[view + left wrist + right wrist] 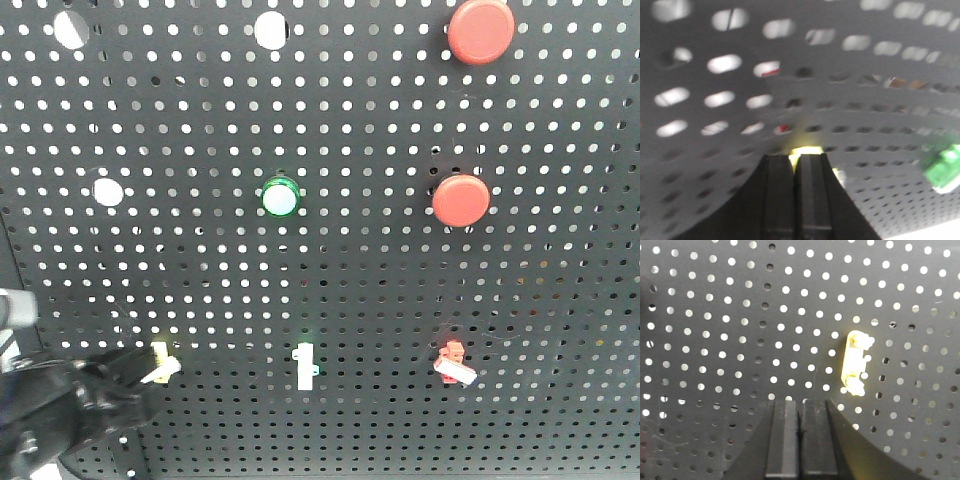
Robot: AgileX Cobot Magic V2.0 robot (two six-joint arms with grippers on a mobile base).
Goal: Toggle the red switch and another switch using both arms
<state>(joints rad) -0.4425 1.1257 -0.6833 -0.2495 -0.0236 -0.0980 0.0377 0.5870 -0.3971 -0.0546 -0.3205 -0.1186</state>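
The red switch [455,362], with a red base and a short white lever, sits low on the right of the black pegboard [380,280]. In the same row at the left is the other switch [161,362], pale yellow with a white lever. My left gripper [128,380] comes in from the lower left, its tips right at that switch. In the left wrist view the left gripper [795,159] is shut, and the yellow switch [806,150] glows just past its fingertips. My right gripper [800,404] is shut, facing bare pegboard. It does not show in the front view.
Two big round red buttons [481,30] [461,200] and a green-ringed button [281,197] sit higher on the board. A white toggle [305,366] stands between the two switches. The right wrist view shows a pale yellowish toggle [856,362] up and right of the fingertips.
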